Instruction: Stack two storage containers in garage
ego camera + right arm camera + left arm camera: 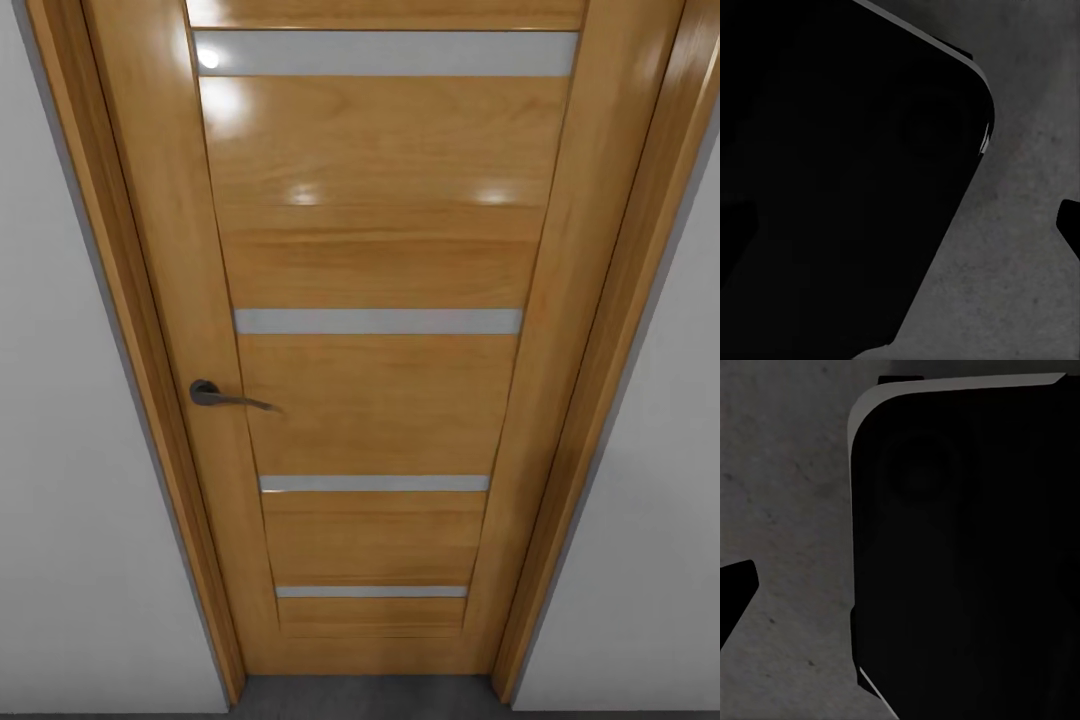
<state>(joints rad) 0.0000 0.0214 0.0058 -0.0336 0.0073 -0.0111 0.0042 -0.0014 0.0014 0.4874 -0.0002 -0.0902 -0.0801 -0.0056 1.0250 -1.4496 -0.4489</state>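
From the head view, a closed wooden door (370, 330) fills the middle of the frame, with four pale glass strips across it. A dark lever handle (225, 396) sits at the left of centre. Grey-white wall (70, 450) flanks the frame on both sides, and a sliver of dark floor (365, 695) runs along the bottom edge. The robot stands very close to the door, facing it squarely.

In the left wrist view, a large black rounded body (967, 562) covers the right of the frame, over speckled concrete at the left. A black wedge (735, 596) pokes in at the left edge.

The right wrist view mirrors this: a black bulk (840, 172) at the left, concrete at the right, and a small black tip (1071, 225) at the right edge.

I cannot tell whether either gripper is wide, narrow or holding anything. I see neither container here, so where they are is unknown.

The risk, as I judge it, is the base driving into the shut door, since the robot is already close to it. A reach for the handle at such close range could also catch the frame.
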